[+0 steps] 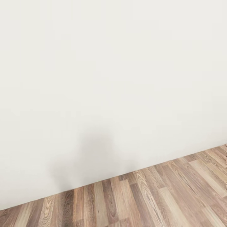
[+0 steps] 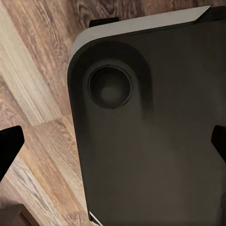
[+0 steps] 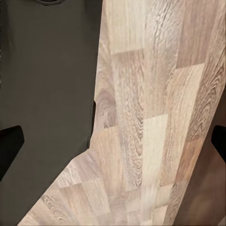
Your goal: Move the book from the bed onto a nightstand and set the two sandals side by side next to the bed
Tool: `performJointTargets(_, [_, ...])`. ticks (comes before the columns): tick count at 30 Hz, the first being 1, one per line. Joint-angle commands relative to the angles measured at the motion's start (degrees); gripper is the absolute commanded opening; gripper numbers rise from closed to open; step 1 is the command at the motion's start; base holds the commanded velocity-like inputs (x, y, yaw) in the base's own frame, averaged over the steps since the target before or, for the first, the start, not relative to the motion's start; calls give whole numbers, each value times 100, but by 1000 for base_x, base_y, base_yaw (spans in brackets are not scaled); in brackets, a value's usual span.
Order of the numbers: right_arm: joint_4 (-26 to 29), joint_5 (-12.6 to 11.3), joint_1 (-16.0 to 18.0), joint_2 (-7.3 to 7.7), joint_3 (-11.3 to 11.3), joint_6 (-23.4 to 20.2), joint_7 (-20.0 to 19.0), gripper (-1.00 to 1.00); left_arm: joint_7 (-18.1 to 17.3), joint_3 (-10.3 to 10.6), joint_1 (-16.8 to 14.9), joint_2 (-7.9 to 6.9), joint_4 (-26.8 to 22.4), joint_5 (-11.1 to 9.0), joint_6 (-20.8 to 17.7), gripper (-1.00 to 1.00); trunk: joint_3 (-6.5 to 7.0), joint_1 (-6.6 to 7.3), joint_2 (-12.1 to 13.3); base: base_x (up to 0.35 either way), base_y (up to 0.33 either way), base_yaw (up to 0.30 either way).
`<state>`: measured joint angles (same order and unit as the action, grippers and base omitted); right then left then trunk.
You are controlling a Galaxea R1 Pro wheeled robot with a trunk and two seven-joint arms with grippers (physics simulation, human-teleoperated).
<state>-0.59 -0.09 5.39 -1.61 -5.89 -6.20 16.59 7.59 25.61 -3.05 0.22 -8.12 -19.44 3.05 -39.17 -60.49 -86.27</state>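
facing plain white wall [image 1: 113,63] over brown wood-plank floor [image 1: 157,198], both jaws apart and empty above dark grey robot base [image 2: 155,141], book/sandals unseen; risk: bumping wall while turning blind.

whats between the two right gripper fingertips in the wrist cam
In the right wrist view, bare wood-plank floor and part of the robot's dark base below; nothing is held.

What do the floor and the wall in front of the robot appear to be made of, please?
The floor looks like wood-plank laminate in mixed brown tones, with printed-looking grain and staggered board joints. The wall looks like matte off-white painted plaster, smooth and seamless, though the render leaves that open.
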Motion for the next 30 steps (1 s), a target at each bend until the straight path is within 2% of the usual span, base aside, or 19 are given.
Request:
performJointTargets(1, [-6, 0, 6, -2, -46, -30, 20, 100, 25, 50, -3, 0, 3, -51, 20, 100, -4, 1, -2, 0, 0, -140])
performJointTargets(30, [-11, 0, 6, -6, -52, -30, 20, 100, 25, 50, -3, -4, 3, -51, 20, 100, -4, 1, -2, 0, 0, -139])
